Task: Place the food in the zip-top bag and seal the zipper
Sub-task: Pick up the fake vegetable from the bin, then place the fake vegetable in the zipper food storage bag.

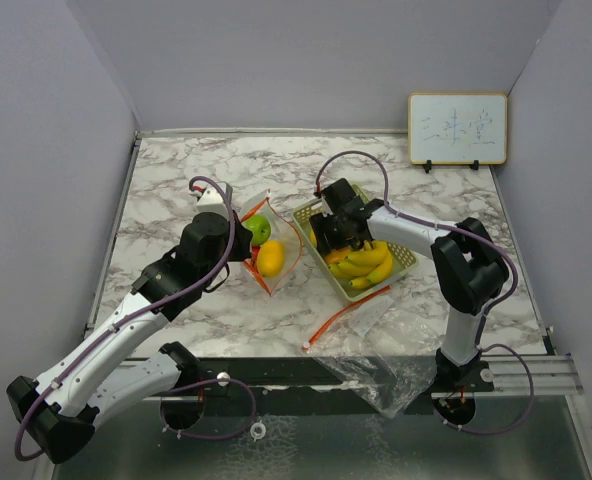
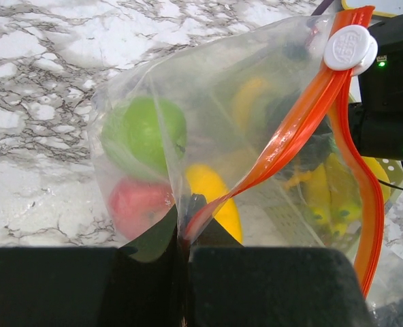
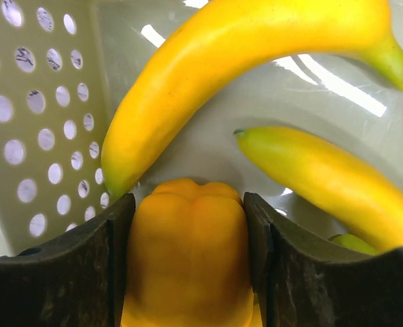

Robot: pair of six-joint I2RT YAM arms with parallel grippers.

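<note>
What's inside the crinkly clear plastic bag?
A round green fruit, a red piece and a yellow piece show through the clear bag. The black left gripper covers anything lower.

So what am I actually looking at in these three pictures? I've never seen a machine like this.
Two robot arms are bolted at the edge of a marble table. One picture looks down from above; the other two come from small cameras on each wrist. The left gripper pinches the mouth of a clear zip-top bag, holding it open; toy fruit pieces are already inside. The right gripper reaches into a pale green tray of toy bananas, its two fingers pressed on either side of an orange piece.
</note>
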